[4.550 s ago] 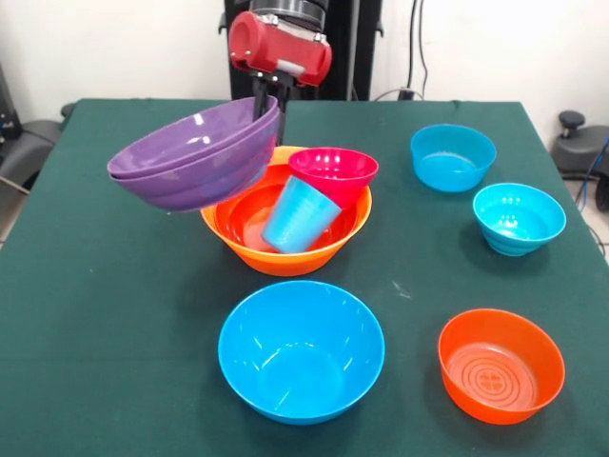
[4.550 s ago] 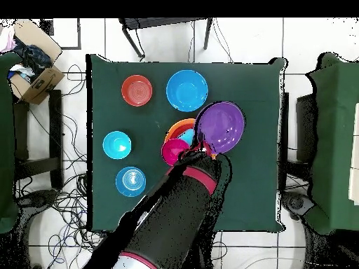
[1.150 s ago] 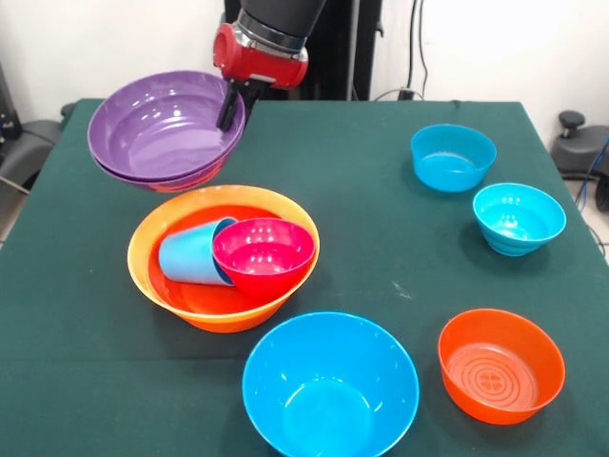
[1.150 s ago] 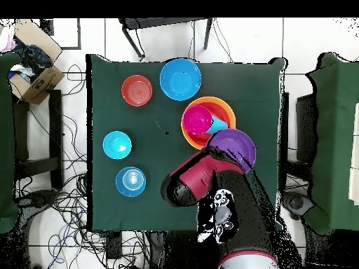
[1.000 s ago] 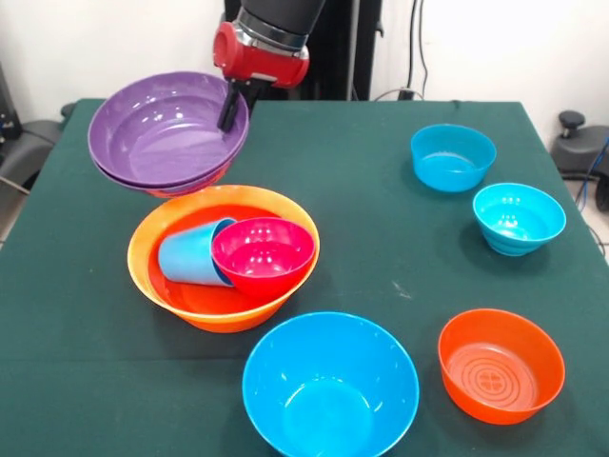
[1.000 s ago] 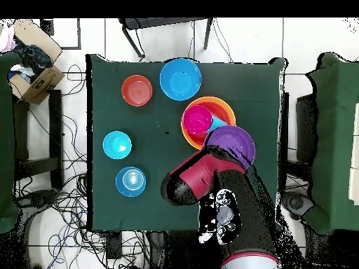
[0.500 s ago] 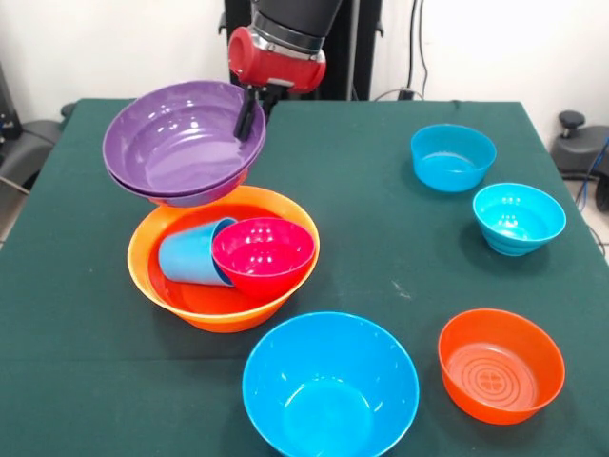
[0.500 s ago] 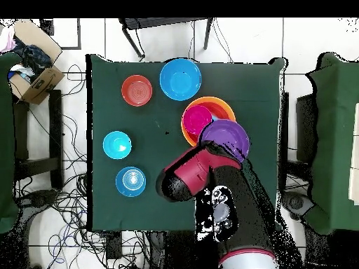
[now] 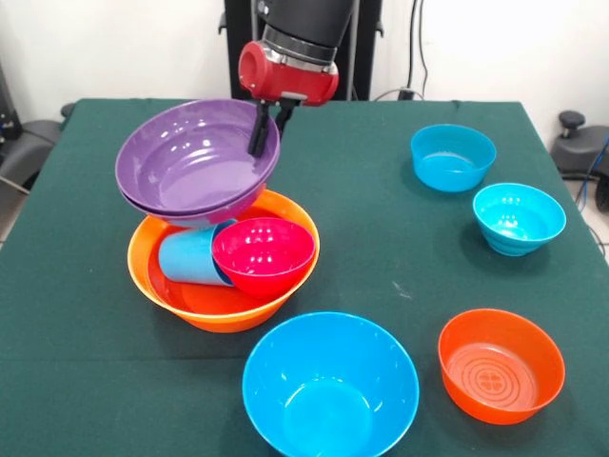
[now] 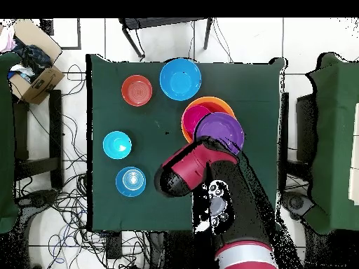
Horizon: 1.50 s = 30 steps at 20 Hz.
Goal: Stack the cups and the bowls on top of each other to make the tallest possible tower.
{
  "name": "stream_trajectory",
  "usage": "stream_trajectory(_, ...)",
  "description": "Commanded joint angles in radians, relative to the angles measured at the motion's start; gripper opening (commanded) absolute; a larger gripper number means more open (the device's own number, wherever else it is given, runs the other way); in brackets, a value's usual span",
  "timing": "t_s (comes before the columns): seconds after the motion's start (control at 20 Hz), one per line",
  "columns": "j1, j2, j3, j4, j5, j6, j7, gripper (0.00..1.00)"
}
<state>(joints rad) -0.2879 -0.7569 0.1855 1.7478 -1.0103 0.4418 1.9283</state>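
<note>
My gripper (image 9: 265, 129) is shut on the rim of two nested purple bowls (image 9: 195, 160) and holds them tilted above the far left side of the large orange bowl (image 9: 190, 303). The orange bowl holds a light blue cup (image 9: 189, 257) lying on its side and a magenta bowl (image 9: 264, 252). In the overhead view the purple bowls (image 10: 220, 132) cover part of the orange bowl (image 10: 210, 103), and the arm (image 10: 203, 168) hides the gripper.
A large blue bowl (image 9: 329, 384) sits at the near edge, a red-orange bowl (image 9: 500, 363) to its right. A cyan bowl (image 9: 519, 217) and a blue bowl (image 9: 452, 156) stand at the right. Cardboard box (image 10: 31, 66) beside the table.
The gripper has carried the purple bowls to the right and down, from beside the orange bowl to over its far left side. The bowls at the right have not moved.
</note>
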Motion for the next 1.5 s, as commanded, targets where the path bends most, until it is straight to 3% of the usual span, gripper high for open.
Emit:
stream_trajectory(0.05, 0.037, 0.026, 0.036, -0.102, -0.051, -0.08, 0.02, 0.0)
stream_trajectory(0.35, 0.06, 0.034, 0.022, -0.134, -0.034, -0.089, 0.053, 0.0)
stream_trajectory(0.8, 0.124, 0.031, -0.035, -0.189, -0.063, -0.14, 0.094, 0.0)
stream_trajectory(1.05, 0.126, 0.039, -0.041, -0.208, -0.034, -0.142, 0.08, 0.0)
stream_trajectory(1.3, 0.109, 0.071, -0.089, -0.189, -0.015, -0.206, 0.135, 0.0)
stream_trajectory(1.5, 0.105, 0.098, -0.088, -0.19, -0.015, -0.181, 0.083, 0.0)
